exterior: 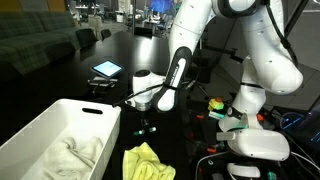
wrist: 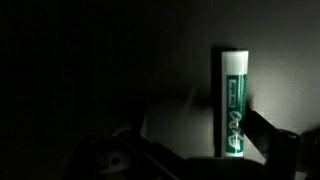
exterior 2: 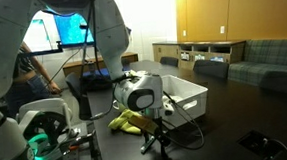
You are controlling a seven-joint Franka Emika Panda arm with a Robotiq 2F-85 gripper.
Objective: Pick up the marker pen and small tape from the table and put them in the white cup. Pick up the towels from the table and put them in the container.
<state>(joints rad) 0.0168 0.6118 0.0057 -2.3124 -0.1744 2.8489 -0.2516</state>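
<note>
gripper: the gripper point(exterior 2: 155, 139) is held low over the dark table point(exterior: 60, 75); its jaws appear spread, and nothing is seen held between them.
marker pen: the marker pen point(wrist: 233, 105) is seen lying on the table in the wrist view, close to one finger rather than centred.
risk of off-centre grasp: if the jaws are closed from here, the pen could be pushed or rolled aside instead of being caught.
risk from darkness: the wrist view is very dim, so the alignment could be misjudged.
small tape: it cannot be made out in any view.
white cup: a white object taken to be the white cup point(exterior: 143, 80) stands just behind the arm, and could be knocked on the lift.
towels: the yellow towel point(exterior: 145, 160) lies near the gripper and could be snagged; a pale towel point(exterior: 75, 155) already lies in the container point(exterior: 40, 135).
</note>
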